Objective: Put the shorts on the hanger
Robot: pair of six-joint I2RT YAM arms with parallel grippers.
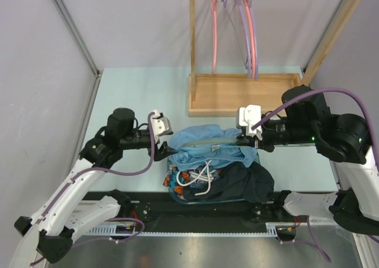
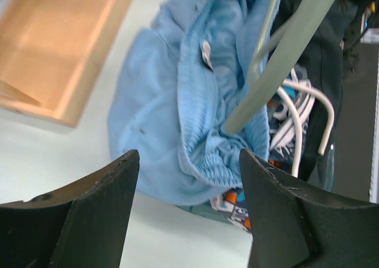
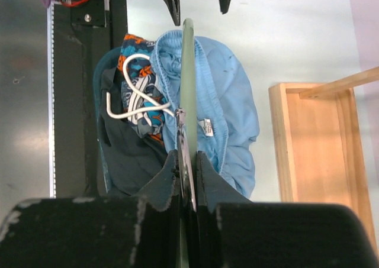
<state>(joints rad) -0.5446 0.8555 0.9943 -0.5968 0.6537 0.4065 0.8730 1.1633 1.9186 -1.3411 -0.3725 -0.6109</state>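
The shorts (image 1: 207, 152) lie in a crumpled heap at the middle of the table (image 1: 130, 90). They sit on top of a blue-and-orange patterned garment (image 3: 137, 67) and beside a black garment (image 1: 243, 182). Their ribbed waistband (image 2: 198, 102) is bunched toward the left arm's side, and a small care label (image 2: 206, 54) shows. The fabric looks light, soft and limp, so it will likely sag and slide off a smooth bar unless it is spread out. The elasticated waistband looks like the firmest place to pinch, since a grip on the loose leg cloth would probably just gather more folds. The sage hanger (image 3: 188, 73) is held up over the heap with its far tip in plain view, not inside the waistband opening. It is thin, stiff plastic, and the right gripper (image 3: 187, 161) has it clamped tight between closed fingers near the hook end. The left gripper (image 2: 188, 155) hovers just short of the waistband edge with its fingers spread wide and nothing between them. Beyond stands a wooden rack (image 1: 249, 93) with pink hangers (image 1: 214, 31).
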